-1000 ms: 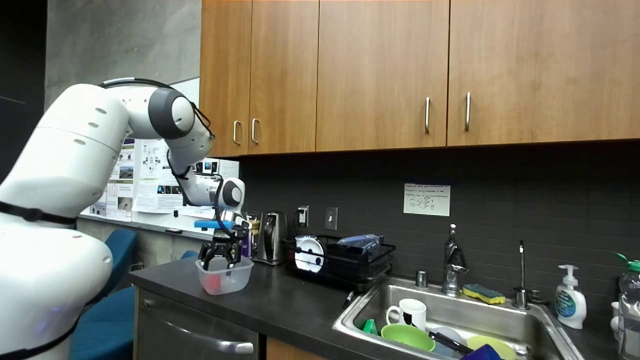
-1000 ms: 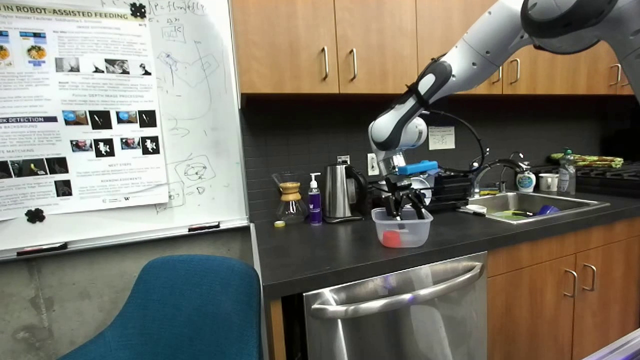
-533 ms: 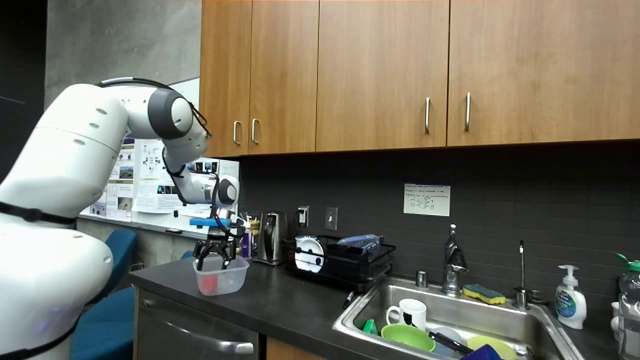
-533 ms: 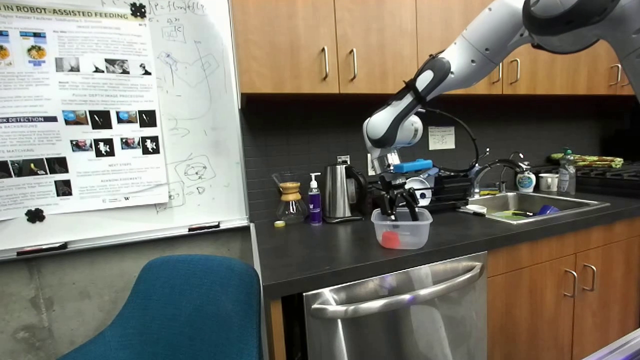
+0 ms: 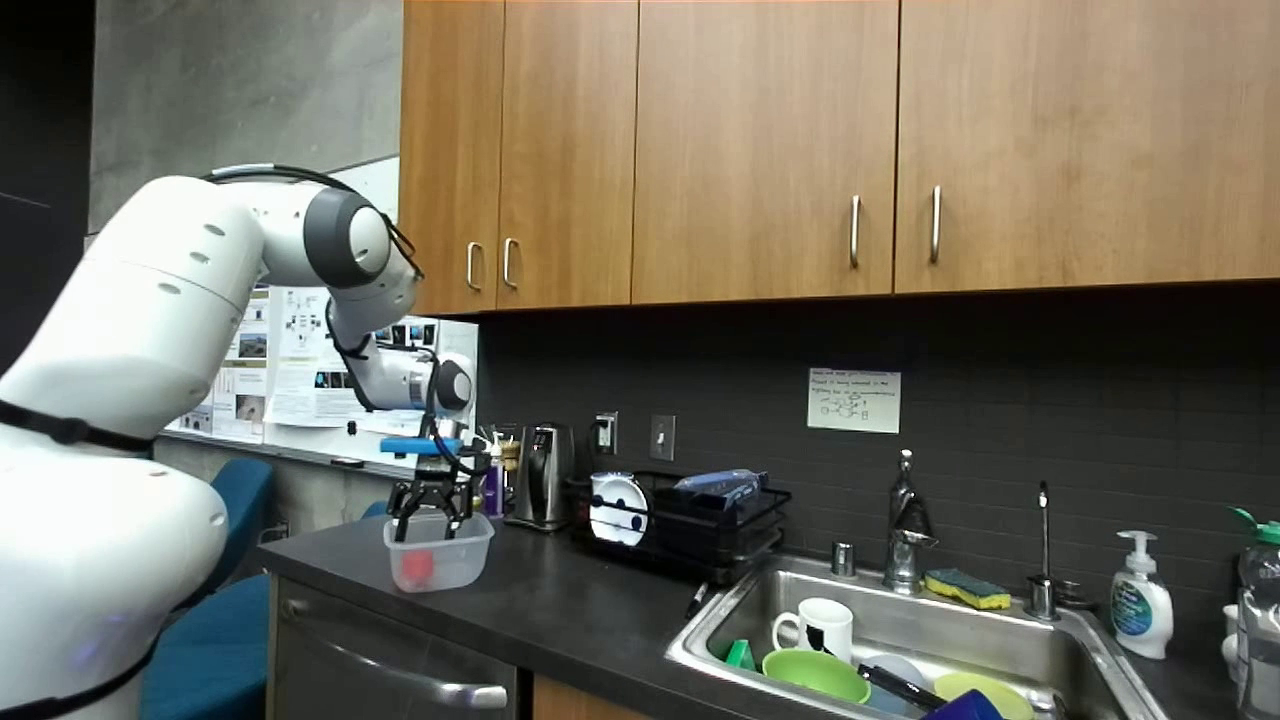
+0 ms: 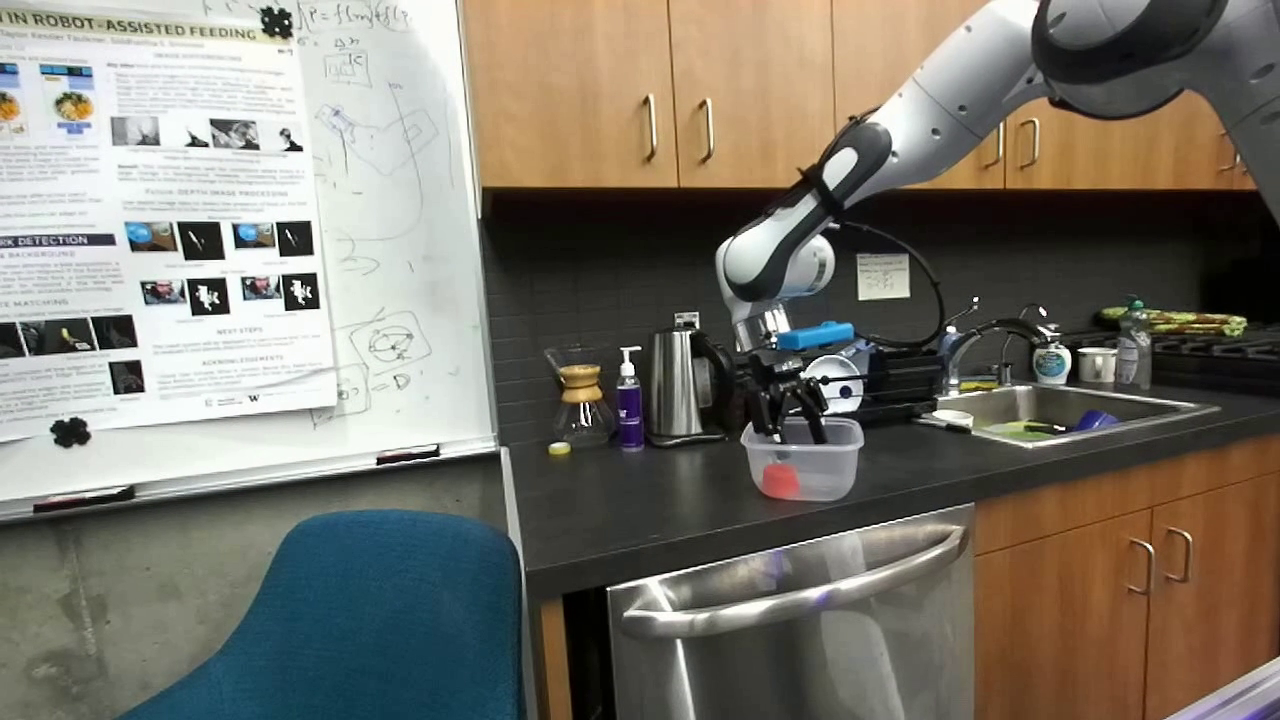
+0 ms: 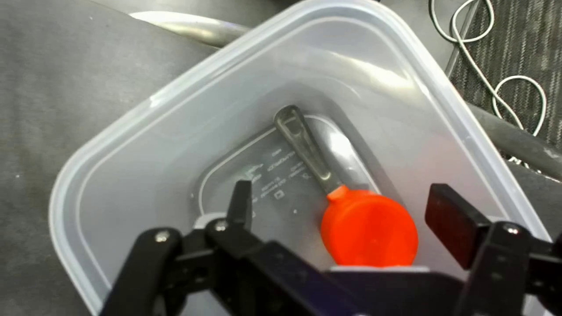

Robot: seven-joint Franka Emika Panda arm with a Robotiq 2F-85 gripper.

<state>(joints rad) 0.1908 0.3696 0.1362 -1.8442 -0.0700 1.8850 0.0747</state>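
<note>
My gripper (image 7: 344, 210) is open and empty, pointing down over a clear plastic container (image 7: 149, 184). Inside lies a scoop with a round orange-red head (image 7: 371, 232) and a dark grey handle (image 7: 303, 145). In the wrist view the head appears between the fingers, nearer the right one, with neither finger visibly touching it. The gripper base covers the head's lower edge. In both exterior views the fingertips (image 5: 427, 527) (image 6: 798, 437) reach into the top of the container (image 5: 465, 562) (image 6: 832, 470), and the red head (image 5: 416, 568) (image 6: 780, 481) shows low through its wall.
The container stands near the front edge of the dark counter (image 6: 640, 510), above a dishwasher handle (image 6: 800, 605). Behind are a steel kettle (image 6: 672, 385), a purple bottle (image 6: 630, 410) and a black dish rack (image 5: 690, 530). A sink (image 5: 725, 590) with dishes lies farther along.
The gripper has moved left in both exterior views while staying over the container. The container has shifted slightly left and nearer the counter's front edge. The fingers remain apart.
</note>
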